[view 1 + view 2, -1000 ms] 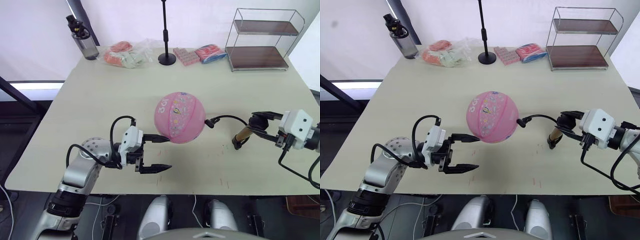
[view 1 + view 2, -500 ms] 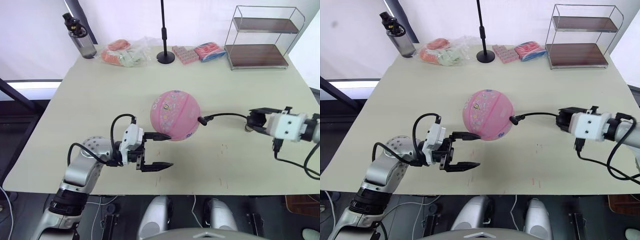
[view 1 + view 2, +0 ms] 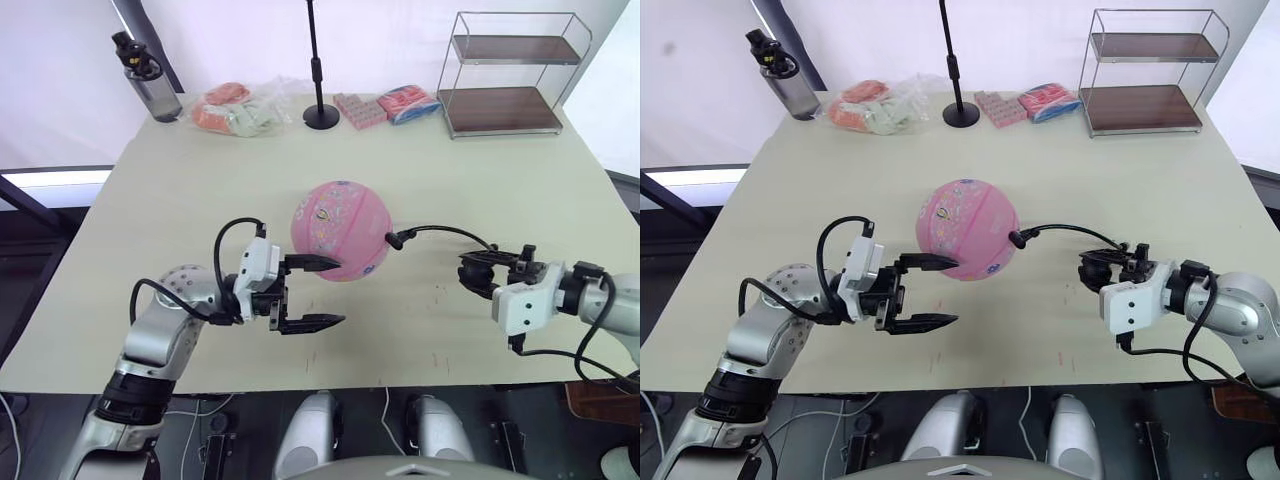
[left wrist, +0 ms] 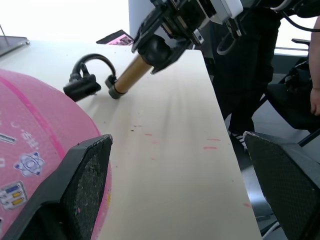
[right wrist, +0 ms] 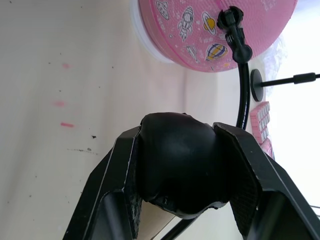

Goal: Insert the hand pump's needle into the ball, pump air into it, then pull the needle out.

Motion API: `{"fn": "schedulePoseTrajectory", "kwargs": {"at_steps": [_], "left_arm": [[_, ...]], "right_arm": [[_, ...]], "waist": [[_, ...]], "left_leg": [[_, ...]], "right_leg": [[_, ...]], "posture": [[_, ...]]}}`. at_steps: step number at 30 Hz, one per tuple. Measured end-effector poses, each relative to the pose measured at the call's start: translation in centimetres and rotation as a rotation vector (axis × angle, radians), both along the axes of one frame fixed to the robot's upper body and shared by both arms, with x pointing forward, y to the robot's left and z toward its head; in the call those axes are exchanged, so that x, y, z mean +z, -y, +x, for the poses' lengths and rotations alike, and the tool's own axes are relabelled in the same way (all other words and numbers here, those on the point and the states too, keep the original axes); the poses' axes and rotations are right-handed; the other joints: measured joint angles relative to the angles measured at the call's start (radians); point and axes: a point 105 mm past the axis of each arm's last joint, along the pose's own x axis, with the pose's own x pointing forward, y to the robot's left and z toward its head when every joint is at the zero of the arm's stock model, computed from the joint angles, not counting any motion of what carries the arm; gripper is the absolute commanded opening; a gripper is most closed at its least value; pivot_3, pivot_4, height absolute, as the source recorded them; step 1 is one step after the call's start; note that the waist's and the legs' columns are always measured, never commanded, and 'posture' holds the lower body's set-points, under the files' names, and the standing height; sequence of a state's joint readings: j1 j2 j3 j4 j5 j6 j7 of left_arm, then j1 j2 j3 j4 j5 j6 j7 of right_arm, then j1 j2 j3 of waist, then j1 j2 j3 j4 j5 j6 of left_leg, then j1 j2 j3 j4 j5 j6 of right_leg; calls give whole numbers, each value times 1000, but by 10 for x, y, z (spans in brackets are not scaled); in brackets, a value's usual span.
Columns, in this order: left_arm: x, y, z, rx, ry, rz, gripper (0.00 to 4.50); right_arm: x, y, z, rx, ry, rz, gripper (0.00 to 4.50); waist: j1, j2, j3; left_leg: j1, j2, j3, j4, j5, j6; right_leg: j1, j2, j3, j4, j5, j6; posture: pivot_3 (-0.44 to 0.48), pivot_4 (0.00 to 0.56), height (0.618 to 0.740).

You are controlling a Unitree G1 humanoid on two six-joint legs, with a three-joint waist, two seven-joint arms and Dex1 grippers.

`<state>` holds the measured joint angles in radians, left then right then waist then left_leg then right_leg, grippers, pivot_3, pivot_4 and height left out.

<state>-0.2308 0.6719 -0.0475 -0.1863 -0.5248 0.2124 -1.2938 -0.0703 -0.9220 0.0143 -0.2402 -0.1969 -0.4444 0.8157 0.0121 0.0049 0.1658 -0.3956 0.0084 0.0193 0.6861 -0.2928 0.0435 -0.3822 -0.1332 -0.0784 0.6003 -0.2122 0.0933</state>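
The right gripper (image 5: 180,165) has the hand pump's (image 4: 131,74) handle between its fingers; the wide-open left gripper (image 3: 318,293) is bracing the pink ball (image 3: 340,228).

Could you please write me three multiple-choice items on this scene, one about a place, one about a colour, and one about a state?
1. Where does the wire shelf rack stand?
A. the table's far right corner
B. the near left corner
C. beside the ball

2. What colour is the ball?
A. blue
B. pink
C. green

3. How is the left gripper?
A. shut on the ball
B. shut on the hose
C. open, its fingers apart

Answers:
1. A, the rack sits at the far right, past the packets.
2. B, its skin is pink with small printed pictures.
3. C, one finger lies by the ball's near side and the other over bare table, while the right gripper holds the hand pump.
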Motion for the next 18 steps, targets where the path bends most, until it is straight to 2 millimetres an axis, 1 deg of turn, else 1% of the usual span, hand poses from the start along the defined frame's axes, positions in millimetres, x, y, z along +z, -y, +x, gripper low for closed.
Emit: {"fn": "schedulePoseTrajectory", "kwargs": {"at_steps": [1,2,5,8,13,15,18], "left_arm": [[0,0,0,1,1,1,4500],[1,0,0,0,0,0,4500],[1,-1,-1,-3,-1,-3,4500],[2,-1,-1,-3,1,-3,4500],[3,-2,0,-1,5,-5,4500],[5,-3,2,10,14,-10,4500],[15,-5,6,29,43,-31,4500]], "right_arm": [[-1,0,-1,4,-5,3,2672],[-4,-2,-4,16,-33,10,2999],[-22,-8,-18,64,-157,26,4454],[-23,-8,-23,93,-187,31,4454],[-21,-7,-24,94,-211,67,4454],[-18,-5,-25,60,-253,164,4454],[-15,-5,-28,11,-324,322,4454]], "waist": [[0,0,0],[1,0,0],[3,-1,1],[1,-1,1],[1,-2,2],[4,-2,2],[4,-3,2]], "left_leg": [[0,0,0,0,0,0],[0,0,0,0,0,0],[0,0,0,1,0,0],[1,0,0,2,0,0],[1,0,0,2,0,-1],[1,0,-1,2,1,-1],[1,0,-1,2,1,-1]], "right_leg": [[0,0,0,1,0,-1],[0,0,0,1,-1,-1],[0,0,0,2,-1,-2],[0,0,1,3,-1,-2],[-2,0,1,7,-1,-3],[-2,0,1,8,-1,-3],[-2,0,1,8,-1,-3]], "posture": [[0,150,736],[0,150,736],[0,150,736],[0,150,736],[0,150,736],[0,150,736],[0,150,736]]}}
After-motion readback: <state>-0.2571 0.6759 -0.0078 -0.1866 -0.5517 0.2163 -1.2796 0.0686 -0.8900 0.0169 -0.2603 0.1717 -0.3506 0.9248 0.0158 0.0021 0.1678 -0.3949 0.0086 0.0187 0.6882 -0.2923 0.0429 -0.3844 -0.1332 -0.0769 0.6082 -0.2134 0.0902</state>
